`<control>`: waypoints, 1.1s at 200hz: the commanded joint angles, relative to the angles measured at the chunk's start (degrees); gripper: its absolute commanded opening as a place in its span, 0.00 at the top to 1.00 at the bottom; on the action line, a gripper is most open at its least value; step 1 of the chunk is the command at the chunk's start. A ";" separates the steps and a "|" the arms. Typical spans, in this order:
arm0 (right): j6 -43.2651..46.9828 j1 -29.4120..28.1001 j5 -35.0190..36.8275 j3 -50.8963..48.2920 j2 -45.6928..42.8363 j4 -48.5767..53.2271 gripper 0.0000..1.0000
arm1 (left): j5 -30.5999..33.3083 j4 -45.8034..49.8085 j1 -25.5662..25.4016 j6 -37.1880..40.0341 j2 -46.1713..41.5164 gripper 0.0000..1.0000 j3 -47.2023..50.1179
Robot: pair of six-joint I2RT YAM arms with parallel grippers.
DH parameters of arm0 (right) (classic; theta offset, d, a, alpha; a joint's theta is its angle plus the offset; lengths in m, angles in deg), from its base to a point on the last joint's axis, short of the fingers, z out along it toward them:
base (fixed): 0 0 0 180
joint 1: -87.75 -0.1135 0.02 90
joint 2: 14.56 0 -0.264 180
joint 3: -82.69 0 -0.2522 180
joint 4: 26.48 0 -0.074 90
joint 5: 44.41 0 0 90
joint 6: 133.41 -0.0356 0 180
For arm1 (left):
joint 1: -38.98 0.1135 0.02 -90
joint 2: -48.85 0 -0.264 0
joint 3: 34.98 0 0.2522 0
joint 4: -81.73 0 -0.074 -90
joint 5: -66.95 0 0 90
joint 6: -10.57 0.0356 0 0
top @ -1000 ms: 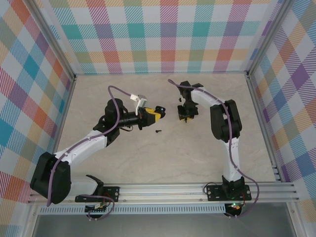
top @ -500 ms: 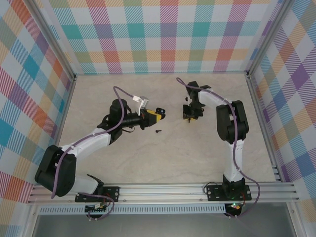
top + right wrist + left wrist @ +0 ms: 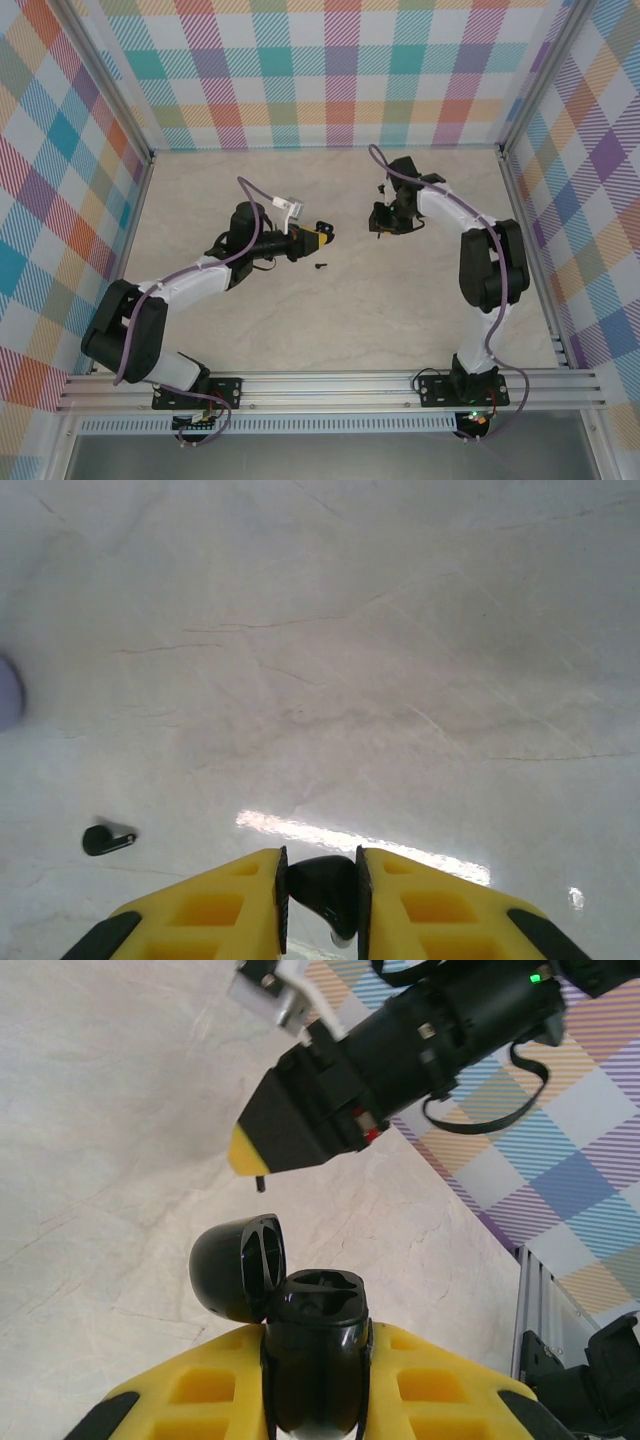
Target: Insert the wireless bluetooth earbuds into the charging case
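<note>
My left gripper [image 3: 315, 1338] is shut on a black charging case [image 3: 315, 1360], held upright with its lid [image 3: 237, 1265] hinged open to the left and two empty sockets showing. In the top view this gripper [image 3: 322, 235] is near the table's middle. My right gripper [image 3: 322, 865] is shut on a black earbud [image 3: 327, 895] above the table. It hangs just beyond the case, its yellow tip [image 3: 245, 1152] pointing down, and lies to the right of the case in the top view [image 3: 378, 222]. A second black earbud [image 3: 105, 838] [image 3: 320, 265] lies on the table.
The pale marble table [image 3: 330, 320] is fenced by plaid walls on three sides and a metal rail [image 3: 340, 385] at the near edge. A pale lavender blob [image 3: 8, 692] shows at the left edge of the right wrist view.
The right arm has swung its elbow to the right and its gripper has shifted slightly away from me with the earbud. The left arm has come down a little with the case.
</note>
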 commanded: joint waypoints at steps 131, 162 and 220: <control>-6.07 -0.54 -18.25 -7.28 -24.06 -10.04 0.76 | 0.70 -11.28 -1.03 6.02 3.08 0.96 0.08; -6.51 -1.82 -19.39 -7.23 -27.68 -10.90 0.76 | -0.64 -13.63 -1.84 9.16 2.40 0.96 0.08; -6.86 -6.03 -17.97 -7.03 -30.98 -12.64 0.76 | -1.28 -11.63 -3.79 15.18 0.19 1.00 -1.69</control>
